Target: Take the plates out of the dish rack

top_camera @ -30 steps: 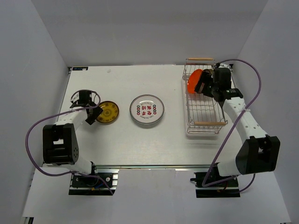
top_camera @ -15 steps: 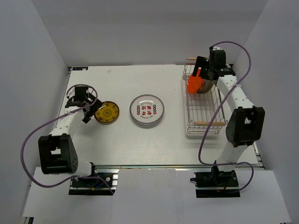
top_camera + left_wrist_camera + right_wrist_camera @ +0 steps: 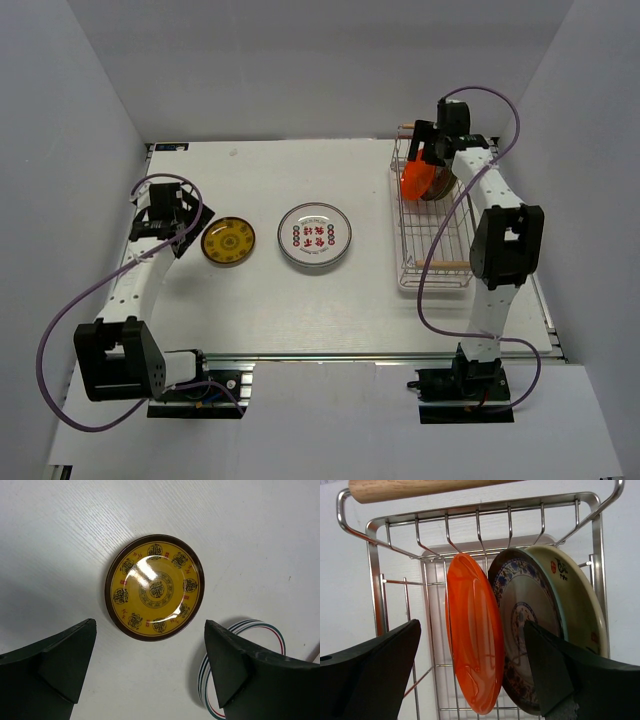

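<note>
Top view: left claw [image 3: 165,210] open and empty, yellow plate [image 3: 228,241] just beside it; right claw [image 3: 428,152] open above the dish rack [image 3: 440,262].

Left wrist: plate flat below the fingers, untouched.

Right wrist: 3 plates upright ahead, orange plate [image 3: 472,645] centred. Best to straddle its top rim, close gently and lift straight.

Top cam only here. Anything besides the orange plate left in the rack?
Observer: Yes, right wrist shows a blue-patterned plate on edge beside the orange plate in the rack.
Operator: Right tool gripping either?
Observer: No, right tool is open, no contact visible.
Operator: Left side?
Observer: Left tool open, not touching the yellow plate lying flat on the table.
</note>
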Controlling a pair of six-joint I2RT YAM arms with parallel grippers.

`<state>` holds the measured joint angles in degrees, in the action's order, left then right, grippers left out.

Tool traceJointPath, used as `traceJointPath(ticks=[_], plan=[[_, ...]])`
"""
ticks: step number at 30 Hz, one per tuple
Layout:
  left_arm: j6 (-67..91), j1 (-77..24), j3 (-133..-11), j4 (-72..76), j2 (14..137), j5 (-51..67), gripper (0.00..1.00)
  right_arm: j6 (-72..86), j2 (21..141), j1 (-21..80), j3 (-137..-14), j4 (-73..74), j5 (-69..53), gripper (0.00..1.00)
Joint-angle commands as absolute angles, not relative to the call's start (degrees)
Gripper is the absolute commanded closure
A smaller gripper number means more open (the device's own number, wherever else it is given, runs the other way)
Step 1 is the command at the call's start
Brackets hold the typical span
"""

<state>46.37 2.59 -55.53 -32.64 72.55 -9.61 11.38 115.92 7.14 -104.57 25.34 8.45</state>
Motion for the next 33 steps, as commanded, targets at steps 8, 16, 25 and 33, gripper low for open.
traceJointPath(ticks=[8, 16, 25, 33], plan=[[46.1, 2.4, -57.0, -33.0, 74.3, -9.1, 0.02, 11.2, 120.1, 6.9, -110.0, 26.7, 9.2, 0.25], [46.0, 2.4, -56.3, -32.0, 74.4, -9.1, 0.02, 11.9, 120.7, 6.7, -110.1, 27.0, 9.7, 0.51], [45.6, 2.4, -56.2, -31.4, 75.1, -8.6, 0.02, 9.5, 120.1, 6.9, -110.6, 27.7, 9.8, 0.77], [45.7, 2.4, -56.2, -31.8, 75.2, -8.3, 0.02, 6.7, 117.2, 7.1, -111.3, 28.1, 10.9, 0.95]])
